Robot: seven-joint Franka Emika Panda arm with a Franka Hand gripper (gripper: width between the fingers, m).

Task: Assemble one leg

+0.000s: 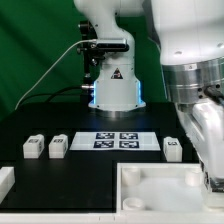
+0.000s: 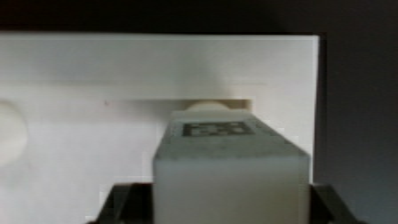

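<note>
The arm (image 1: 195, 85) comes down on the exterior view's right, above the large white tray-like piece (image 1: 150, 192) with round corner sockets. This piece lies at the near right of the black counter (image 1: 70, 190). The arm's lower end meets the picture's edge, so its grasp cannot be made out here. The marker board (image 1: 120, 140) lies mid-counter, farther back than the tray-like piece. Two loose legs (image 1: 33, 147) (image 1: 58, 148) lie side by side to the exterior view's left of the board, and a third loose leg (image 1: 172, 150) lies just to its right. Another white part (image 1: 5, 182) sits at the near left corner.

In the wrist view, the leg (image 2: 222, 175) is clamped between the dark fingers (image 2: 128, 208), which press on its two sides. Its square tag (image 2: 217, 130) faces the camera. The tray-like piece's white surface fills the background, and a small round shape (image 2: 210, 105) shows just past the leg's end; what it is cannot be told.
</note>
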